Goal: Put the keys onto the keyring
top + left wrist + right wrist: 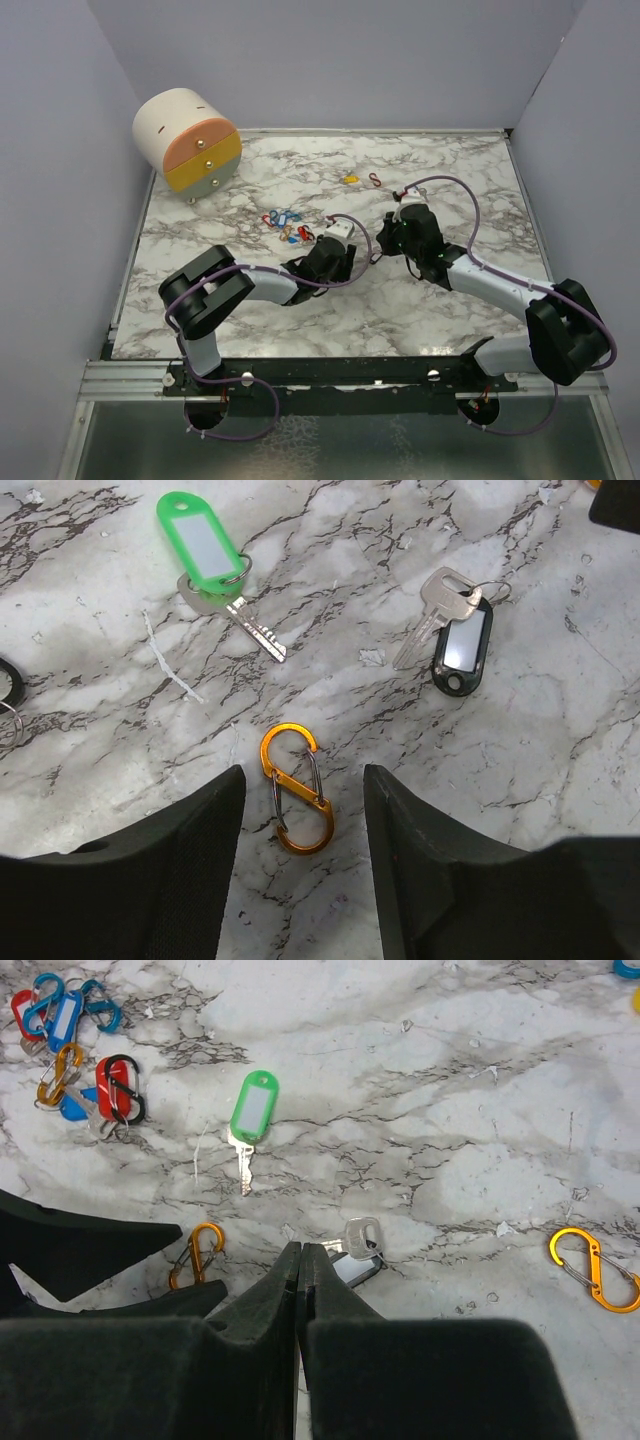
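Slippage is the chief risk. The left gripper [302,778] stands with its jaws wide, low over the marble table [560,750]. The orange keyring [297,790], a thin S-shaped wire clip, lies flat between them and touches neither jaw as far as the wrist view shows. It lies nearly in line with the jaws, so closing jaws would probably meet its long sides. The clip could then spin, skate back toward the wrist, or pop up and land out of reach. Flat wire on hard stone gives little to catch, and jaws that close too high would pass over it and meet on nothing.

The right gripper [301,1255] has its jaws pressed together, holding nothing. The black-tagged key [360,1238] lies just ahead of the shut jaws, and I cannot tell from the wrist view whether they touch it. From the left jaws that key is ahead and to the right, well clear. The green-tagged key [205,545] is ahead and to the left. Neither is on the ring yet. A shut gripper pushed forward would shove the black-tagged key rather than lift it. The two grippers are also near each other, so a careless move by either risks a knock that scatters clip and key alike.
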You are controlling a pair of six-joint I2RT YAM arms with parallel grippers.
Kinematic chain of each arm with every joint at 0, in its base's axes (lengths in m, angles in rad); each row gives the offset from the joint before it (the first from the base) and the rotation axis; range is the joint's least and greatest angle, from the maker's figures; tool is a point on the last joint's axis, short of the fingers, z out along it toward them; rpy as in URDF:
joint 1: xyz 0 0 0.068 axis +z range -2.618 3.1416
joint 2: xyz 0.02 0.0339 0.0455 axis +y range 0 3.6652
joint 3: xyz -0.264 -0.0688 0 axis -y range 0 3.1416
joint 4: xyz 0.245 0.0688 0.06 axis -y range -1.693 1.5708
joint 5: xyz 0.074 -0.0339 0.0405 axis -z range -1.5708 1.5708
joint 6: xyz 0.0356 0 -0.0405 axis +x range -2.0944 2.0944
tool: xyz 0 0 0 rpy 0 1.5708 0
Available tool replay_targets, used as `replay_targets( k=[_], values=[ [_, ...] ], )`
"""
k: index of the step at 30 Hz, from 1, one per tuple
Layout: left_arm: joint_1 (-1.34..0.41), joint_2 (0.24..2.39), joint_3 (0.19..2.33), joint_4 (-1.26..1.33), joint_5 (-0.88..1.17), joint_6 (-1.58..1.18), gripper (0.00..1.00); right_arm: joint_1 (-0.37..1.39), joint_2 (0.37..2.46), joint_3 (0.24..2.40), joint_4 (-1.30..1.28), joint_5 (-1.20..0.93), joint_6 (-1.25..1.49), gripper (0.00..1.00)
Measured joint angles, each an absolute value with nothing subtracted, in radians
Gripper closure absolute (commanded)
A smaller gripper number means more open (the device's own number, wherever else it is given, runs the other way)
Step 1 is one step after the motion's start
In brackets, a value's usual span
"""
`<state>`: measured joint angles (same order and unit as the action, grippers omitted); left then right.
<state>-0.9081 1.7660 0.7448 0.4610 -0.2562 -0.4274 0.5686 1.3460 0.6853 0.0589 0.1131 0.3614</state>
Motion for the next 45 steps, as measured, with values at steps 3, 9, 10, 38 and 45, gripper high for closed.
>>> replay_targets(
  k=[3,9,10,38,45],
  values=[
    [-0.910,1.767,0.745,0.459,-0.264,-0.427,0.50,0.569,1.342,0.685,0.059,0.122,0.364,0.99],
    [-0.921,1.767,0.745,0.452,-0.283,-0.427,0.57,0.569,1.336,0.685,0.059,0.130,0.370,0.99],
    [-0.924,1.768,0.745,0.450,-0.289,-0.427,0.60,0.569,1.336,0.685,0.058,0.130,0.371,0.99],
    [-0.989,1.779,0.796,0.335,-0.466,-0.384,1.00,0.569,1.473,0.760,-0.023,0.148,0.379,0.74],
    [-0.981,1.709,0.786,0.258,-0.467,-0.357,1.00,0.567,1.591,0.783,-0.098,0.148,0.414,0.73]
  ],
)
